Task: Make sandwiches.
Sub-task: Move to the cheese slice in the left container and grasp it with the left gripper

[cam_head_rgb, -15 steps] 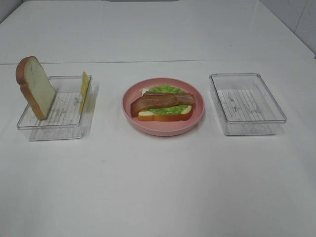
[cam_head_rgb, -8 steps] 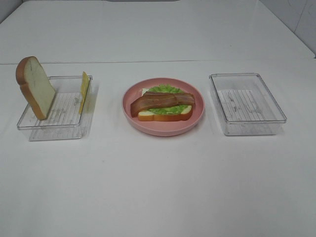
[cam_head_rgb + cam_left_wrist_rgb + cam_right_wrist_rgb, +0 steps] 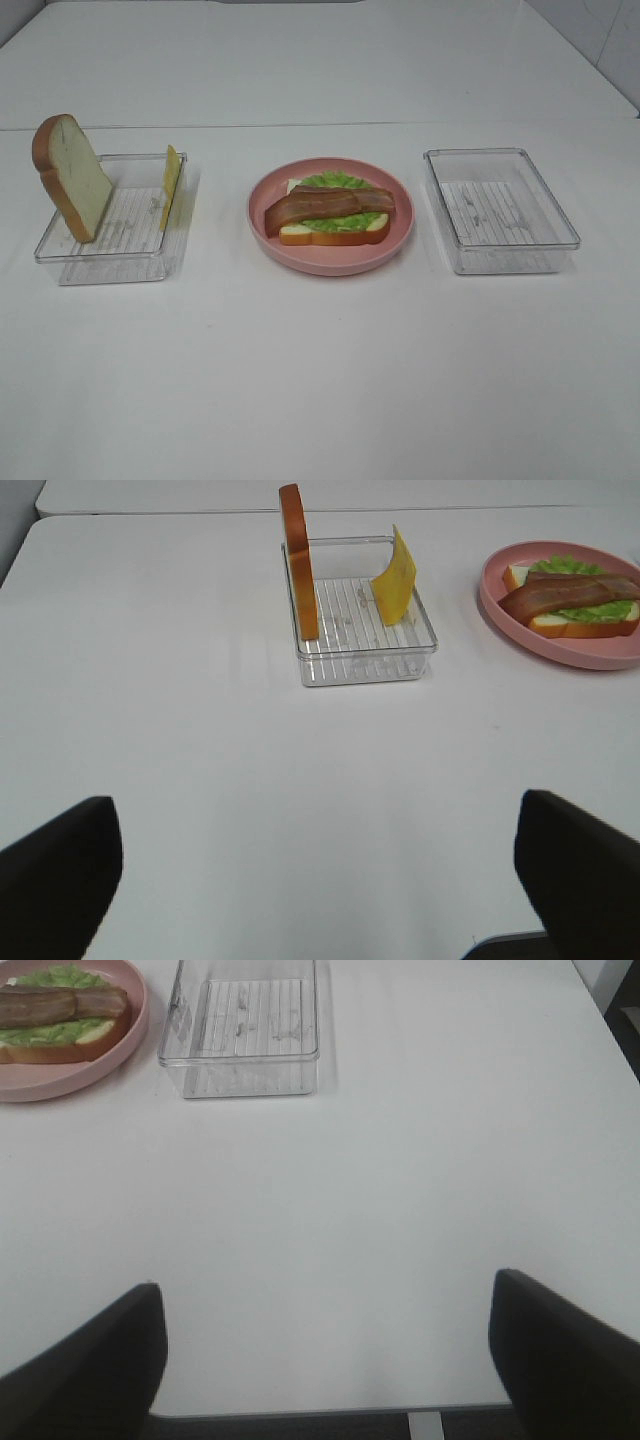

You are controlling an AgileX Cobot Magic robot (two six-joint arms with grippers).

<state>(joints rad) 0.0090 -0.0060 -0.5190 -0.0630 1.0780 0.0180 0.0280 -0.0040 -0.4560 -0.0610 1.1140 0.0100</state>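
Observation:
An open-faced sandwich [image 3: 330, 210] lies on a round pink plate [image 3: 330, 262] at the table's middle: one bread slice, green lettuce and bacon strips on top. A second bread slice [image 3: 72, 178] stands on edge in the left clear tray [image 3: 110, 258], with a yellow cheese slice [image 3: 171, 186] leaning at the tray's right wall. Neither gripper shows in the exterior view. In the left wrist view my left gripper [image 3: 318, 875] is open and empty, well short of the tray [image 3: 365, 665]. In the right wrist view my right gripper [image 3: 325, 1355] is open and empty above bare table.
An empty clear tray [image 3: 500, 210] stands right of the plate and shows in the right wrist view [image 3: 240, 1060]. The white table's right edge is near the right arm [image 3: 600, 1000]. A seam crosses the table behind the trays.

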